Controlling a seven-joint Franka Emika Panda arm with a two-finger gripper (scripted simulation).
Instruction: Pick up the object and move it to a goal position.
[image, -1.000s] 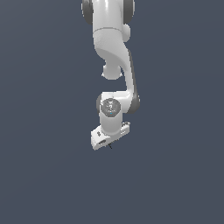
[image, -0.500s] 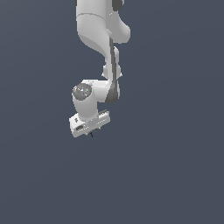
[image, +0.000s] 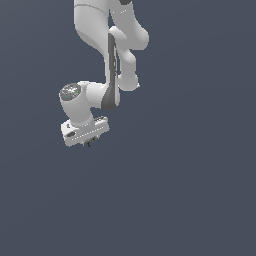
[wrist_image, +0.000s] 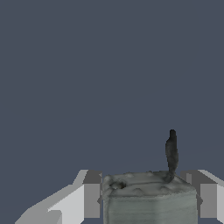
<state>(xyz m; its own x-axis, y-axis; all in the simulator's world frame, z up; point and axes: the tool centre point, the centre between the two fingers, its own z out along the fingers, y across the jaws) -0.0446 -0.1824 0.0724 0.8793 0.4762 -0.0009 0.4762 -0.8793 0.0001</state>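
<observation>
In the wrist view the object (wrist_image: 148, 199), a small grey blocky piece with a thin black stem standing up from it, sits clamped between my two fingers (wrist_image: 89, 197). My gripper (wrist_image: 146, 201) is shut on it, one pad against each side. In the exterior view the white arm hangs from above over a plain dark grey background. Under the gripper (image: 89, 144) only a tiny dark speck shows, the object (image: 89, 144) mostly hidden by the white hand.
Only a uniform dark grey-blue background surrounds the arm in both views. No table edge, container or other item shows.
The arm has swung toward the exterior view's left over the last second, carrying the object held in the gripper. The hand has also turned somewhat.
</observation>
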